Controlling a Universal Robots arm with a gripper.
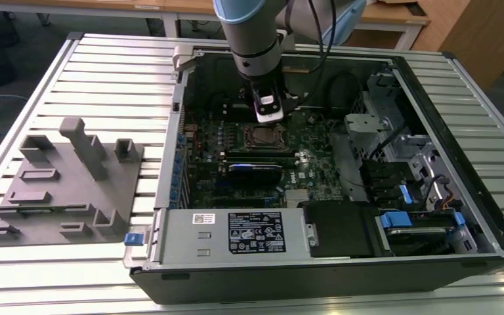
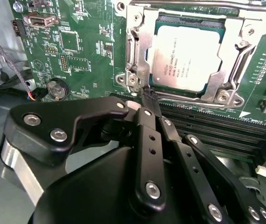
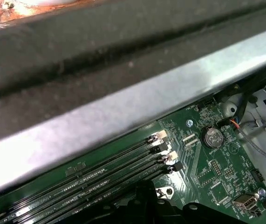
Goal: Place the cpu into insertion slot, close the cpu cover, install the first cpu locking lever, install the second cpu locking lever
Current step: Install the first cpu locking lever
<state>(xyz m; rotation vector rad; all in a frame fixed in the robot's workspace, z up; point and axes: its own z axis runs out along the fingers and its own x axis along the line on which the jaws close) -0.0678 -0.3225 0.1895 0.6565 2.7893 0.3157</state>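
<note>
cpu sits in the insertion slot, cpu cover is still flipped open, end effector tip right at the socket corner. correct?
Not quite: the cpu cover is closed, its silvery frame lying flat around the cpu in the insertion slot, as the second wrist view shows. The rest holds: the cpu is seated and the end effector has its tip at the socket corner.

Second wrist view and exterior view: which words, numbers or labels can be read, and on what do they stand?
The chip, second wrist view: grey print, too small to read.
The power-supply box label, exterior view: print too small to read.
The green board: white markings, blurred.
No text can be quoted.
</note>
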